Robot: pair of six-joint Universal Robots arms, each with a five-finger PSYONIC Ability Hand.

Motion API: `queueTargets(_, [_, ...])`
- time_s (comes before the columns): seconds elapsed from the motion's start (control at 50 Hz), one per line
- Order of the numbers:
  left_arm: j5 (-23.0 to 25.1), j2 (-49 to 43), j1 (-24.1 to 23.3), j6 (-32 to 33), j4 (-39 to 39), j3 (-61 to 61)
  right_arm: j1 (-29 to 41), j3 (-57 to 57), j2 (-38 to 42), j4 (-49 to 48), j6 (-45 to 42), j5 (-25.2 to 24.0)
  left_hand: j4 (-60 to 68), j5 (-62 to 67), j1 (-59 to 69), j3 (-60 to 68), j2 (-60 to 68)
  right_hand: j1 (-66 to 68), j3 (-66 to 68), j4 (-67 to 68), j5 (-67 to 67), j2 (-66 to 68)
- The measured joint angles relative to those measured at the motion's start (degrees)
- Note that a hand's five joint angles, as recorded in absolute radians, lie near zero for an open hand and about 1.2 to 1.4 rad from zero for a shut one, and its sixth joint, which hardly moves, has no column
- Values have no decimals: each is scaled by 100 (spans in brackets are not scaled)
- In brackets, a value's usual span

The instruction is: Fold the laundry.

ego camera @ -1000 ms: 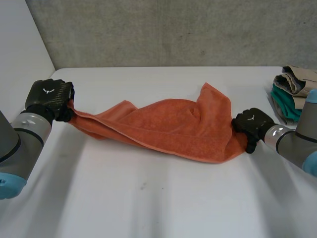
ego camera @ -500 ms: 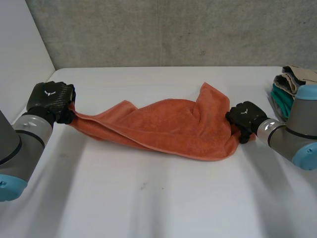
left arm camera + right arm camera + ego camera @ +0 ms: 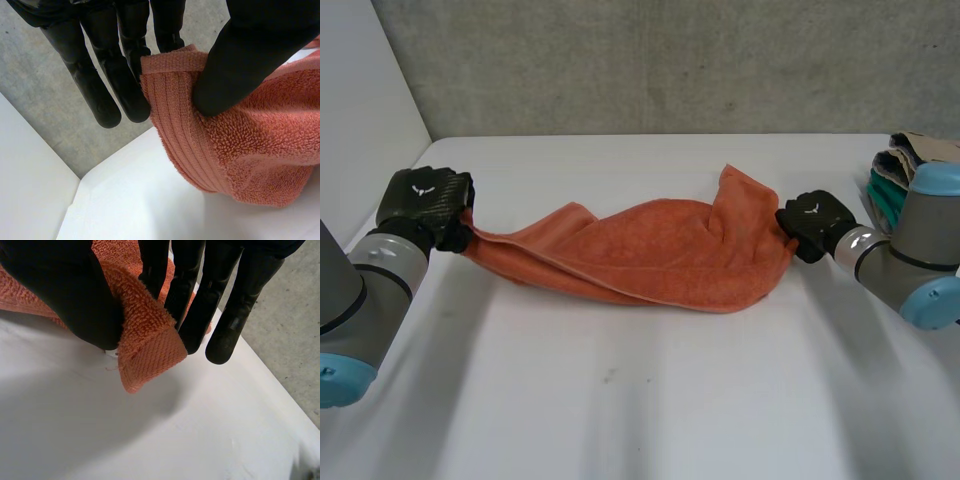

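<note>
Compared with a second ago, the right hand [image 3: 810,222] is sitting farther back and closer in toward the middle of the orange towel [image 3: 660,255], and the towel's right end is bunching up shorter with it, while the left hand [image 3: 423,200] is staying at the towel's left end, hardly shifted. Both hands are pinching the towel. In the right wrist view the thumb [image 3: 65,290] is pressing a corner of the towel against the nearly straight fingers [image 3: 200,305], with the tip of that corner poking out below them. In the left wrist view the thumb [image 3: 240,55] is clamping the towel's ribbed hem against the fingers [image 3: 100,85]. The towel is stretching between the two hands as a long crumpled band. Its middle is resting on the white table [image 3: 650,400], and one flap is rising toward a peak just inside the towel's right end. A pile of folded cloths [image 3: 910,175] – beige over teal – is lying beyond the towel's right end, apart from it, behind the right arm.
</note>
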Motion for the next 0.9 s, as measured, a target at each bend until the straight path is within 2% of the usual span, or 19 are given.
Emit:
queueTargets(0.08, [-3, 7, -12, 3, -28, 0, -15, 140, -295, 74, -29, 56, 2, 0, 0, 23, 8, 0, 0, 2, 0, 0])
queueTargets(0.18, [-2, 101, -37, 11, -127, -10, -65, 636, -1193, 477, -149, 217, 30, 0, 0, 47, 41, 0, 0, 2, 0, 0])
queueTargets(0.2, [-1, 136, -40, 16, -166, -18, -112, 903, -1655, 846, -308, 339, 30, 0, 0, 47, 44, 0, 0, 2, 0, 0])
queueTargets(0.26, [0, 347, -36, 74, -414, -81, -269, 1355, -2362, 1697, -771, 650, 49, 0, 0, 68, 56, 0, 0, 2, 0, 0])
queueTargets(0.38, [2, 859, 6, 391, -1099, -345, -627, 2261, -3424, 3220, -1864, 1467, 60, 0, 0, 73, 66, 0, 0, 3, 0, 0])
queueTargets(0.5, [12, 1116, 22, 1058, -1634, -776, -748, 3059, -3948, 3383, -2388, 1727, 71, 0, 0, 73, 66, 0, 0, 3, 0, 0])
queueTargets(0.6, [16, 789, -8, 1499, -1650, -909, -724, 3404, -3898, 3048, -2476, 1715, 78, 0, 0, 73, 66, 0, 0, 3, 0, 0])
queueTargets(0.68, [-14, 316, -24, 1608, -1475, -643, -683, 3217, -3516, 2734, -2438, 1745, 79, 0, 0, 73, 67, 0, 0, 4, 0, 0])
queueTargets(0.82, [-353, -689, -129, 1582, -946, 839, -398, 1713, -2550, 1935, -2140, 1993, 83, 0, 0, 106, 77, 0, 1, 4, 16, 0])
queueTargets(0.9, [-632, -1154, -293, 1541, -426, 2263, -135, 458, -2199, 963, -1848, 2080, 84, 0, 0, 106, 86, 0, 2, 4, 17, 0])
